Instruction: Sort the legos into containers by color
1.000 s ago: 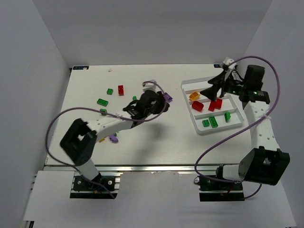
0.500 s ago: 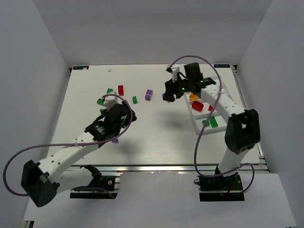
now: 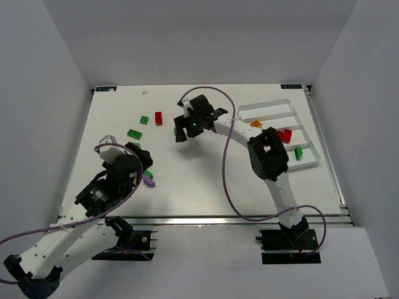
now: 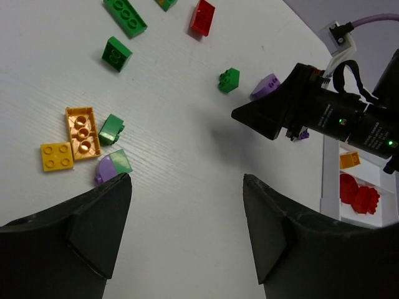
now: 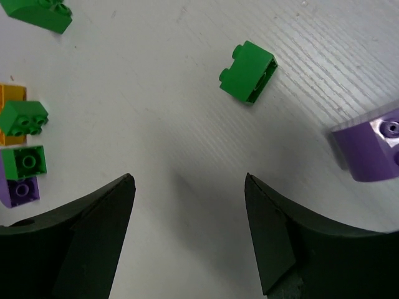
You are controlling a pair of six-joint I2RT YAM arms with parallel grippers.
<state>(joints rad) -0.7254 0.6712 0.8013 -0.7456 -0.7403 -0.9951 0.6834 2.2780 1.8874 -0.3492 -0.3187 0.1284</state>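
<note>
Top view, left hand (image 3: 138,157): high over the left side of the tabletop (image 3: 206,180); cannot tell from here how wide it is
Top view, right hand (image 3: 182,129): out over the middle; well apart from the white tray (image 3: 310,134)
Top view, white tray: orange piece (image 3: 255,123) in the far lane; red pieces (image 3: 285,135) in the middle lane; green piece (image 3: 298,152) in the near lane
Left wrist view, left hand (image 4: 186,180): fingers wide apart; holding nothing
Left wrist view, legos: orange brick (image 4: 82,131), yellow square (image 4: 57,156) and green block (image 4: 111,129) bunched near the left finger; red brick (image 4: 202,17) and long green brick (image 4: 124,15) farther off; purple lump (image 4: 267,86) just beside the right hand
Right wrist view, right hand (image 5: 187,177): fingers wide apart; holding nothing
Right wrist view, legos: small green brick (image 5: 248,80) on the tabletop past the gap; purple lump at the right edge
</note>
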